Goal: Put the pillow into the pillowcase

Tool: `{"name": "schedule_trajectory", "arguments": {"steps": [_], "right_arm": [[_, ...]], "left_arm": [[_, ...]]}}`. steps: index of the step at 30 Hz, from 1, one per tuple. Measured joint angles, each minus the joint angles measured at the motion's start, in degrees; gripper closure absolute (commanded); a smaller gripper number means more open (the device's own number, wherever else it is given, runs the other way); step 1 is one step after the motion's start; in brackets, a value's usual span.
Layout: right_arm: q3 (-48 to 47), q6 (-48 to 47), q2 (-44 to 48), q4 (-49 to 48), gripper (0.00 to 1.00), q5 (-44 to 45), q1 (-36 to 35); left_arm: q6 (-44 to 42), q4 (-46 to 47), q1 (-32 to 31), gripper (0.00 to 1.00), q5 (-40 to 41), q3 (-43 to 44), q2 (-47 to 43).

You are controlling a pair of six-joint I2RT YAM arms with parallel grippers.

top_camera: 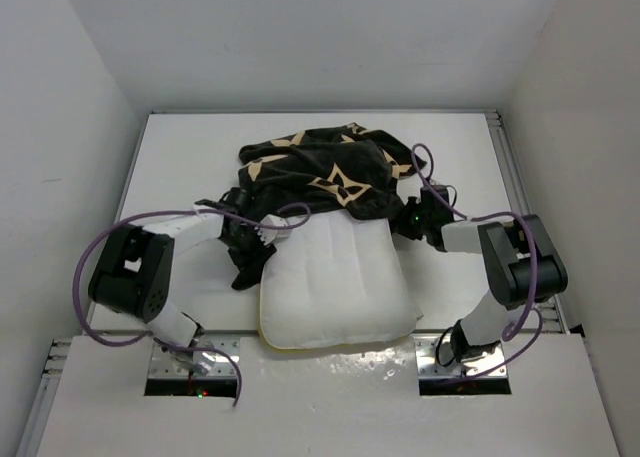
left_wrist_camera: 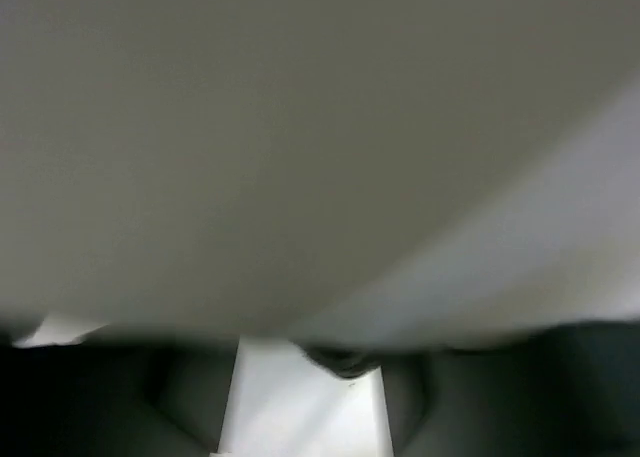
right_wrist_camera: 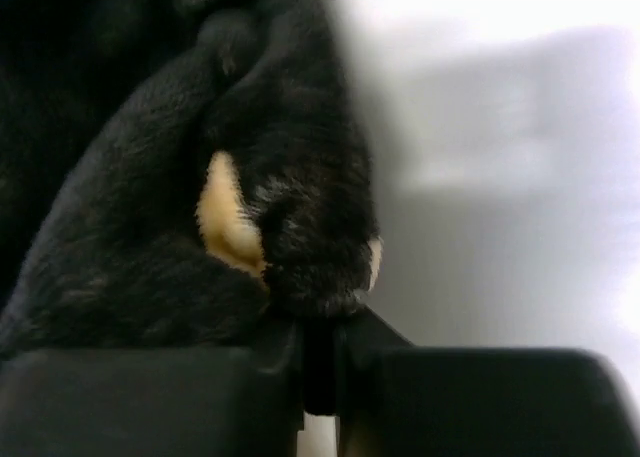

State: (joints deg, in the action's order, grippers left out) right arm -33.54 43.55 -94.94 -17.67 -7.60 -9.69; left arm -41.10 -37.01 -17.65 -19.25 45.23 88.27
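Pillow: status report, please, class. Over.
Right end effector shut on pillowcase edge. Left end effector open beside pillow. Pillow mostly outside the case. No obstruction seen.

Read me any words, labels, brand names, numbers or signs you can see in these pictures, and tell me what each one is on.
None: no text can be read in any view.
The pillowcase bears only beige flower and star shapes, no letters.
The pillow is plain white, with no label showing.
The right claw pinches black pillowcase fabric with no writing on it.
The left wrist view is too blurred to show any marking.
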Motion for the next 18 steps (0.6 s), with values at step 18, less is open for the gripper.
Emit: {"name": "schedule_trajectory", "arguments": {"steps": [18], "right_arm": [[-26.1,33.9,8.6,4.7,1.00,-34.4,9.3]], "left_arm": [[-17.5,-36.5,13.0,1.00,-27.8,55.0,13.5]]}}
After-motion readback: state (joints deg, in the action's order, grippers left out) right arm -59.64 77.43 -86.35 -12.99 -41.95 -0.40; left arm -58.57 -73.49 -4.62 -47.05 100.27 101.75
